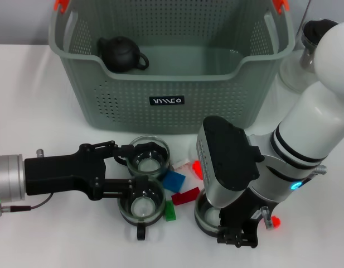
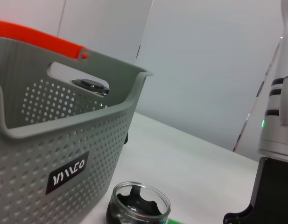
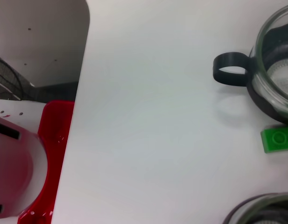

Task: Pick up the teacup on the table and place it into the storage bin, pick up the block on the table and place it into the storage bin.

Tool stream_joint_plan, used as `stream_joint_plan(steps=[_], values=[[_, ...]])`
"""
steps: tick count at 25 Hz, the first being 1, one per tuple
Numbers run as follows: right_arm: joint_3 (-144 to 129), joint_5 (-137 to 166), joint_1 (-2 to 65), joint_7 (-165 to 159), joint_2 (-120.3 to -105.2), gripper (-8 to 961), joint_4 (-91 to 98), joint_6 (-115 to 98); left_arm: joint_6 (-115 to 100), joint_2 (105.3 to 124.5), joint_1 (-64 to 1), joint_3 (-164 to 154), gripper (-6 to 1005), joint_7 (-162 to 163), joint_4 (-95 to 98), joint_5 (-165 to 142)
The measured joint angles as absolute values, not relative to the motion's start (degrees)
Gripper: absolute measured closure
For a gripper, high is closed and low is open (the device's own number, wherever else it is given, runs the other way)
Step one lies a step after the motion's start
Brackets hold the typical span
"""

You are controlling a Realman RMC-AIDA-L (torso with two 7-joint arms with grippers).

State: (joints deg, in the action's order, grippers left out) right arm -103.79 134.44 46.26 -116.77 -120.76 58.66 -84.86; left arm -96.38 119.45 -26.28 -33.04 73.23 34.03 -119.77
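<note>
1. Teacups — two glass ones with black bases stand on the white table (image 1: 38, 84) in front of the storage bin (image 1: 172, 103): the far teacup (image 1: 149, 156) just before the bin's front wall, the near teacup (image 1: 142, 204) beside it, closer to the robot, its black loop handle pointing toward the robot.
2. A third glass cup (image 1: 208, 215) shows only partly in the head view, mostly hidden under the right arm.
3. Blocks lie in a loose cluster between the cups: one blue block (image 1: 173, 181), one red block (image 1: 184, 196), one green block (image 1: 170, 211).
4. Inside the bin, at its far left corner, sits one black teapot (image 1: 122, 54); the bin carries two orange handle clips and a black label on its front.
5. The left gripper (image 1: 124, 170) reaches in from the left, its two black fingers spread apart and holding nothing — one finger touches or nearly touches the far teacup's rim, the other lies at the near teacup's rim.
6. The right gripper (image 1: 238, 237) hangs low over the table at the third cup's rim; I cannot tell how its fingers stand.
7. Only the left wrist view shows the bin's perforated wall from low down, with the far teacup at its foot.
8. Only the right wrist view shows the table edge and a red object (image 3: 38, 163) beyond it.
</note>
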Motion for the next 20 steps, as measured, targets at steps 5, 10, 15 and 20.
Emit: stream_joint_plan(steps=[5,10,15,20], values=[[-103.8,134.2,46.2,-117.1,-120.76,822,58.8,-85.1,-96.2,119.45,-26.1,-33.0,123,73.1,33.9,-120.0],[-104.0,134.2,46.1,-117.1,-120.76,888,58.9,-85.2,-96.2,119.44,-25.9,-33.0,123,72.7,33.9,-119.7],[-103.7,134.1,46.1,-117.1,-120.75,888,59.5,-85.9,-96.6,119.45,-25.8,-33.0,123,72.7,33.9,-119.7],[-99.1,134.0,45.9,-117.1,-120.54,889,62.7,-91.2,-97.7,119.45,-25.7,-33.0,123,72.7,34.1,-119.7]])
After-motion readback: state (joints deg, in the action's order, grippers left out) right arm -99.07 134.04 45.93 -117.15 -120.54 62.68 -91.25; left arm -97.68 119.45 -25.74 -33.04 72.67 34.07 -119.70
